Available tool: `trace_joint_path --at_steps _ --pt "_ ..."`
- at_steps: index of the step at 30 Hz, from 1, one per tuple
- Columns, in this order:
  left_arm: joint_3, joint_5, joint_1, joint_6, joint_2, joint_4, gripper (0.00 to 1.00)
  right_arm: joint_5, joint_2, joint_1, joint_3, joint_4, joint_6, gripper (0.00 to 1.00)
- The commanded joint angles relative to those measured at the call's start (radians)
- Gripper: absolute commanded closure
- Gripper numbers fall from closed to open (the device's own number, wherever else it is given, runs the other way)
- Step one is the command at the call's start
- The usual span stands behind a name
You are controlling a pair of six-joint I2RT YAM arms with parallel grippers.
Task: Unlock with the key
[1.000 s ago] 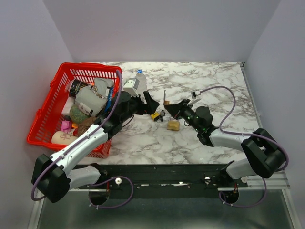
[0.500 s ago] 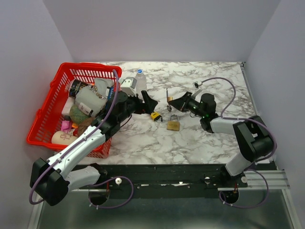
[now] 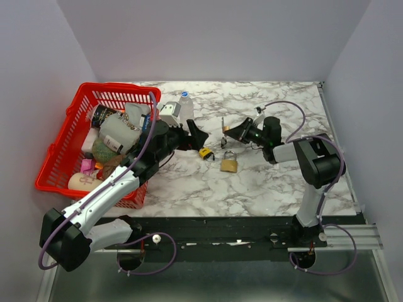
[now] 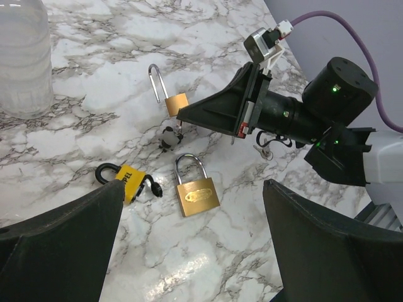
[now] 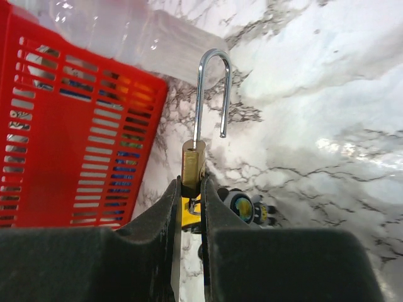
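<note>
Between the pads of my right pincer (image 5: 191, 185) sits the small brass padlock (image 5: 192, 161). I grip it by the body, and its long shackle stands up out of the jaws along the lock's long axis. The shackle's free leg hangs clear of the body, so I judge this lock to be open. A small dark bunch (image 4: 169, 135) hangs just under it. It may be the key, but it is too small to tell. A second padlock (image 4: 198, 194) lies flat on the table (image 4: 208, 38) below the held one, near my right pincer's tip. Its shackle is shut and points away from my left wrist. My left pincer (image 3: 192, 137) faces the held lock from the left with its jaws spread wide and nothing in them, and the second padlock lies straight ahead of it. My right is occupied, so I judge the left to be the arm for any pick-up there. A yellow-tagged piece (image 4: 129, 177) lies beside the second padlock on the left, with a bottle (image 4: 22, 56) and a red basket (image 5: 63, 126) further out.
</note>
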Motion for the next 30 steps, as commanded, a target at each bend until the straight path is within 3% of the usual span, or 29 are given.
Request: trace_joint_path --at_steps 1,20,24,30 --pt "-0.009 -0.002 0.006 0.015 -0.008 0.016 0.01 -0.001 0.055 -0.029 0.053 0.008 0.015 0.99" --pt "-0.007 0.018 0.006 0.006 -0.028 0.014 0.01 0.201 0.123 -0.050 0.110 -0.211 -0.036 0.99" --pt "-0.007 0.016 0.006 0.004 -0.034 0.014 0.01 0.263 0.102 -0.050 0.148 -0.341 -0.068 0.99" --pt "-0.009 0.018 0.006 -0.002 -0.043 0.014 0.01 0.294 0.100 -0.050 0.203 -0.446 -0.100 0.93"
